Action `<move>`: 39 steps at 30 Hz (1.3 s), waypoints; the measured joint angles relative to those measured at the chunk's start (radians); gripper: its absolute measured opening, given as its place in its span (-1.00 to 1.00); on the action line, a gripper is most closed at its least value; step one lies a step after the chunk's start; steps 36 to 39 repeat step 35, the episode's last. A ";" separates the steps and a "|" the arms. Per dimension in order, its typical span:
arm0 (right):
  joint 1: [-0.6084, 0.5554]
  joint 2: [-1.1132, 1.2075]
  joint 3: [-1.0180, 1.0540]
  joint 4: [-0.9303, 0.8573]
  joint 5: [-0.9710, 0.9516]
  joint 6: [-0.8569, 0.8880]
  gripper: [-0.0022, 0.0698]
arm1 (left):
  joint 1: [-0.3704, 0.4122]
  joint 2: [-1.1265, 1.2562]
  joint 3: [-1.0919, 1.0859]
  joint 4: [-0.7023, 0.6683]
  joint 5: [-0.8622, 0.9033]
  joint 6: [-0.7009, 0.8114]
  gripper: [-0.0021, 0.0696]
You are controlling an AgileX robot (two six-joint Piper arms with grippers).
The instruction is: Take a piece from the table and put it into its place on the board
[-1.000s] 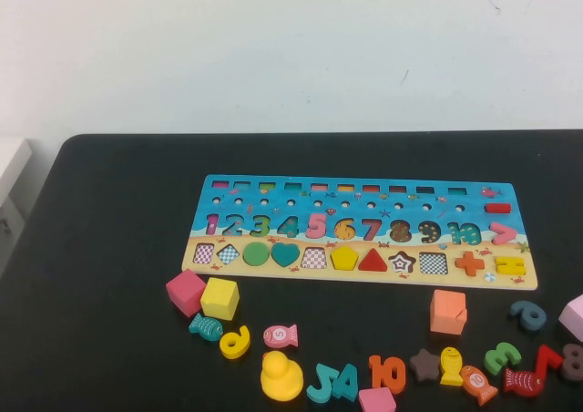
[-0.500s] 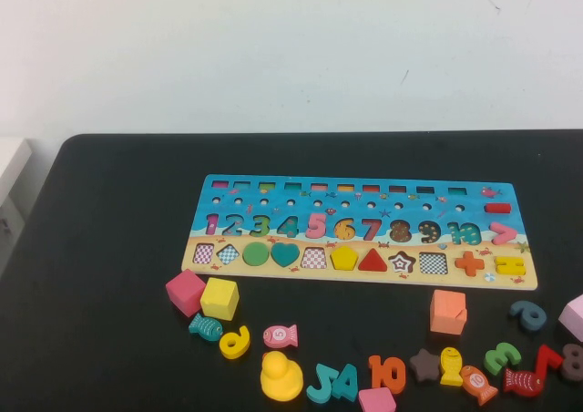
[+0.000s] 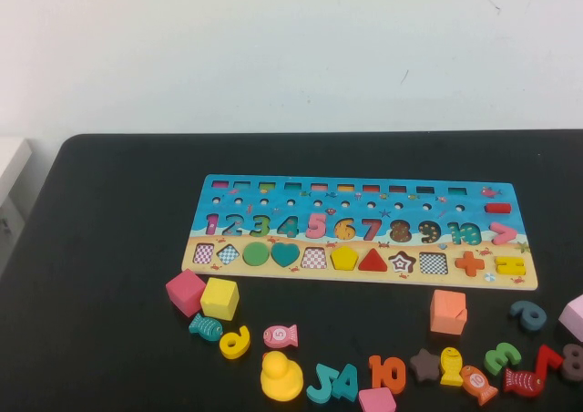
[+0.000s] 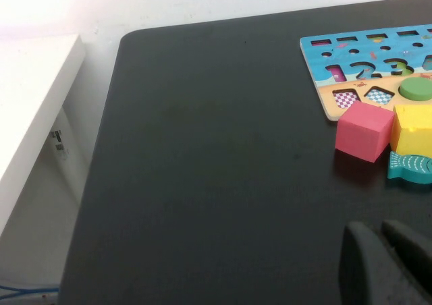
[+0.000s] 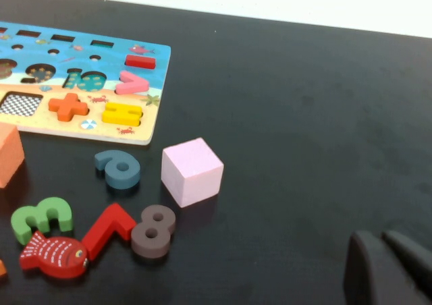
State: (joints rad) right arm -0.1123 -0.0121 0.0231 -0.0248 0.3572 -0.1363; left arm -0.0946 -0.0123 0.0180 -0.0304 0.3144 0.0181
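Note:
The board [image 3: 360, 231] lies flat in the middle of the black table [image 3: 109, 248]. The yellow pentagon piece [image 3: 344, 258] sits in its recess in the board's shape row, between a checkered recess and the red triangle. Neither arm shows in the high view. My left gripper [image 4: 375, 229] is shut and empty, held high, outside the high view. My right gripper [image 5: 380, 239] is shut and empty, over bare table right of the board's right end [image 5: 128, 109].
Loose pieces lie along the table's front: pink cube [image 3: 185, 292], yellow cube [image 3: 219, 298], yellow duck [image 3: 281, 376], orange block [image 3: 448, 311], pink pentagon [image 3: 376, 400], light pink cube [image 5: 192, 171], numbers and fish. A white shelf [image 4: 27, 96] stands left of the table.

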 joint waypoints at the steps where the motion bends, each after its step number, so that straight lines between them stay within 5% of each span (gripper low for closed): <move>1: 0.000 0.000 0.000 0.000 0.000 0.000 -0.89 | 0.000 0.000 0.000 0.000 0.000 0.000 -0.94; 39: 0.000 0.000 0.000 0.000 0.000 -0.024 -0.89 | 0.000 0.000 0.000 0.000 0.000 0.000 -0.95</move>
